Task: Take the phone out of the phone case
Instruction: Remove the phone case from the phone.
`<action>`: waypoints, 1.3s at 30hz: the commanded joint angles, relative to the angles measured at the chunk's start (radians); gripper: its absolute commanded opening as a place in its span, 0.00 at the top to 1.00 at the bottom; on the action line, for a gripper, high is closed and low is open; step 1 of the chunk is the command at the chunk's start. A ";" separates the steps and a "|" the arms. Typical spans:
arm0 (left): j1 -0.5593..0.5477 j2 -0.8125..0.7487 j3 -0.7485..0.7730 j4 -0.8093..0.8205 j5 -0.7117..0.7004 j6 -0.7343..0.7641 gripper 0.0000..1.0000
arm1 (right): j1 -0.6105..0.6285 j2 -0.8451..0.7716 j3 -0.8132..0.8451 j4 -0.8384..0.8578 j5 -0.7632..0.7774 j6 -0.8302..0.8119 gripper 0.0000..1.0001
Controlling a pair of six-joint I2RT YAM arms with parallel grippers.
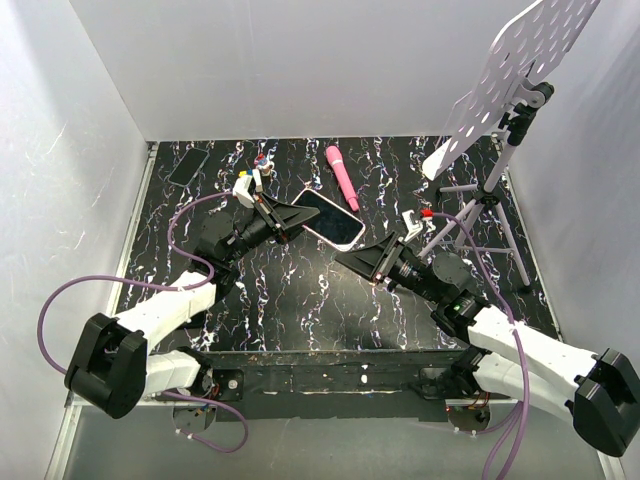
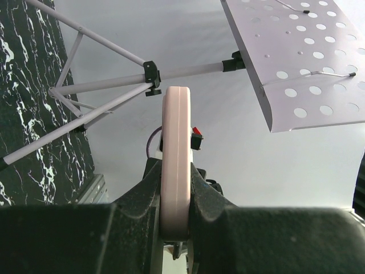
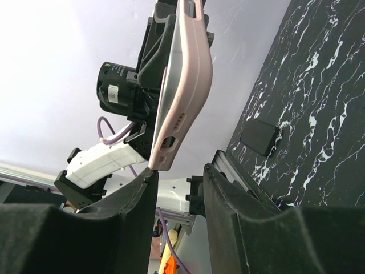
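The phone [image 1: 330,214], black with a glossy screen, sits inside the pale pink phone case [image 1: 347,241] and is held above the table's middle. My left gripper [image 1: 298,218] is shut on the case's left end. In the left wrist view the case edge [image 2: 175,148] is clamped between both fingers. My right gripper [image 1: 350,258] is open just right of the case's near end. In the right wrist view the case [image 3: 185,85] hangs above my open right gripper [image 3: 181,171], its port end by the left fingertip [image 3: 149,177].
A pink wand [image 1: 341,177] lies behind the case. A bare black phone [image 1: 188,167] lies at the back left. Small bottles [image 1: 262,160] stand at the back. A music stand [image 1: 485,205] with a perforated plate [image 1: 515,70] stands at the right.
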 commanded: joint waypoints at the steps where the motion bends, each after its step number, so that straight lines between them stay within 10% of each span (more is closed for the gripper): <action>1: -0.012 -0.046 0.033 0.043 0.013 0.008 1.00 | 0.005 0.002 0.038 0.111 -0.010 -0.006 0.56; 10: -0.015 -0.054 0.030 0.028 0.028 0.024 1.00 | 0.005 0.005 0.047 0.092 0.002 -0.015 0.56; 18: -0.015 -0.063 0.028 0.034 0.049 -0.033 1.00 | 0.005 0.030 0.064 0.104 -0.055 -0.088 0.98; 29: -0.015 -0.045 0.028 0.095 0.166 -0.355 1.00 | 0.108 -0.021 0.128 -0.044 -0.207 -0.685 0.99; 39: -0.015 -0.066 0.080 0.155 0.252 -0.408 1.00 | 0.111 0.085 0.230 -0.093 -0.288 -0.859 0.99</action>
